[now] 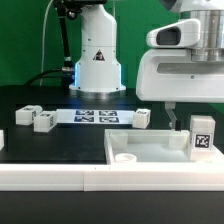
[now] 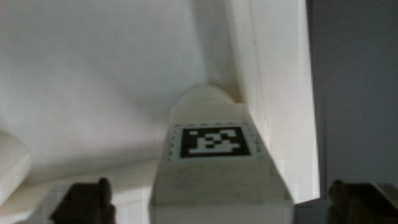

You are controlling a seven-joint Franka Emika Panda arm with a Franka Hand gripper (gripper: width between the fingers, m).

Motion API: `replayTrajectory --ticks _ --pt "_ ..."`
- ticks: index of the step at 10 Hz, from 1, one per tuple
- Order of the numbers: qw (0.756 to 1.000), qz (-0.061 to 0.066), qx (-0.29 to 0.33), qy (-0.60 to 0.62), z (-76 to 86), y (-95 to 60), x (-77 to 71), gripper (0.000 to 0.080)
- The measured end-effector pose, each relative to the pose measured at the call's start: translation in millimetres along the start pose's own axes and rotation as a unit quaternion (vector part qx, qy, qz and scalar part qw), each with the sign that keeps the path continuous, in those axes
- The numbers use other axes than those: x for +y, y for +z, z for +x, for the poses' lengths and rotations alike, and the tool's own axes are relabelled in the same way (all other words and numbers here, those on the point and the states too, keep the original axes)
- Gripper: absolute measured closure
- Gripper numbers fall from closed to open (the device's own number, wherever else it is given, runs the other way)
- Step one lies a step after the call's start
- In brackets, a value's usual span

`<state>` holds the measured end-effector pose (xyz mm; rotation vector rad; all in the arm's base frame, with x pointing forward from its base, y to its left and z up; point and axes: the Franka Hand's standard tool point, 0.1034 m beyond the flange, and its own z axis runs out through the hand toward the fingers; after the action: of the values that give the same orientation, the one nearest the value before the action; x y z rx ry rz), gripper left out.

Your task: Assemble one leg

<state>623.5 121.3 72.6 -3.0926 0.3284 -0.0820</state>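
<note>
The robot's base column [image 1: 97, 62] is showing as a glossy white cone with a small dark triangular mark and a blue light glowing along its foot, black cables [image 1: 57, 45] trailing beside it. The hand [image 1: 184, 118] is looking boxy and white, with grey trim and thin fingers [image 2: 82, 200] appearing dark.
</note>
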Motion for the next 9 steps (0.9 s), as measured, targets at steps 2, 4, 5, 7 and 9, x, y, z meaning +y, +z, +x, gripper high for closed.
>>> replayTrajectory --ticks 2,4,5,7,9 --pt "1.0 0.0 0.0 0.0 0.1 0.0 0.3 0.0515" --pt "1.0 0.0 0.0 0.002 0.1 0.0 0.4 0.0509" --pt "1.0 0.0 0.0 0.013 0.1 0.0 0.4 0.0509" --pt "0.997 0.001 0.001 0.082 0.0 0.0 0.3 0.0509" --pt "0.982 0.006 0.002 0.187 0.6 0.0 1.7 0.0509"
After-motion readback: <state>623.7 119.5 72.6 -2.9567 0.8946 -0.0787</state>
